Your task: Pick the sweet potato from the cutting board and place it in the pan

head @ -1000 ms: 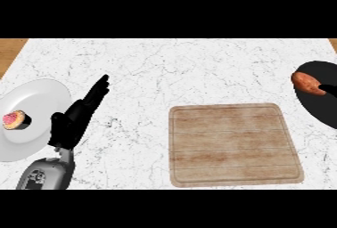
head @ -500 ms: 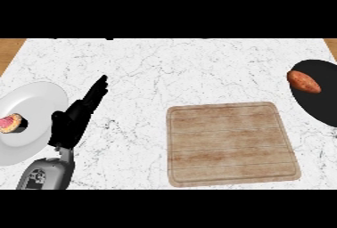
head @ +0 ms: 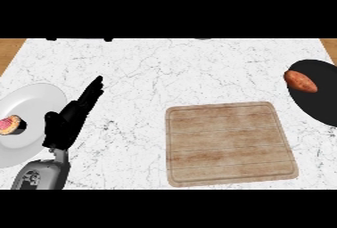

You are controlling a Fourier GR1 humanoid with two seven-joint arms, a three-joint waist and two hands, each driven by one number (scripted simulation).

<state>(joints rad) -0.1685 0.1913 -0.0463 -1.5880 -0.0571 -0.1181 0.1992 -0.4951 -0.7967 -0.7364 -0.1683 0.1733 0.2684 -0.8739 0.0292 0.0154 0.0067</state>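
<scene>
The orange-brown sweet potato (head: 301, 81) lies in the black pan (head: 321, 100) at the right edge of the head view. Nothing rests on the wooden cutting board (head: 228, 141), which sits at the lower middle of the white marble counter. My left hand (head: 68, 117) stays open at the lower left, fingers straight and pointing up and to the right, beside the white plate. My right hand does not show.
A white plate (head: 26, 107) at the left edge carries a small pink-and-brown pastry (head: 11, 125). A strip of wooden floor (head: 10, 51) shows past the counter's upper left corner.
The view has shifted slightly, so the pan and sweet potato sit a little further into the picture. The left hand keeps its pose.
</scene>
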